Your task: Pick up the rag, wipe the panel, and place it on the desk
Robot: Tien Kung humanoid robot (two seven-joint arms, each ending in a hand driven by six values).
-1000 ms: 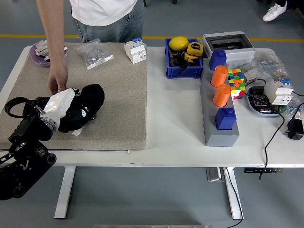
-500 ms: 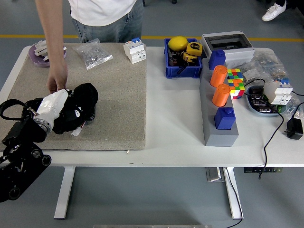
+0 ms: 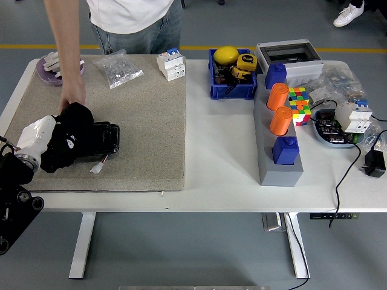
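My left hand (image 3: pixel 60 142) lies on the beige mat (image 3: pixel 145 121) at the left, its white wrist (image 3: pixel 35 134) toward the table edge. It is shut on a bunched black rag (image 3: pixel 71 134) that covers the fingers. Out from under the rag's right side juts a black boxy panel (image 3: pixel 106 138), partly uncovered, with a short red wire and white plug (image 3: pixel 97 167) trailing from it. The rag's right edge still touches the panel. A person's hand (image 3: pixel 72 96) hangs down right above the rag. My right arm does not show.
On the mat's far edge are a purple dish (image 3: pixel 49 65), a clear parts bag (image 3: pixel 120 67) and a white breaker (image 3: pixel 172 64). To the right are a blue bin (image 3: pixel 217 90), a grey block (image 3: pixel 279 172) with orange and blue pegs, a colour cube (image 3: pixel 300 103) and cables (image 3: pixel 347 175).
My left hand has dragged the rag leftward across the mat, partly off the black panel, whose right part now shows. The person's hand has stayed close above the rag.
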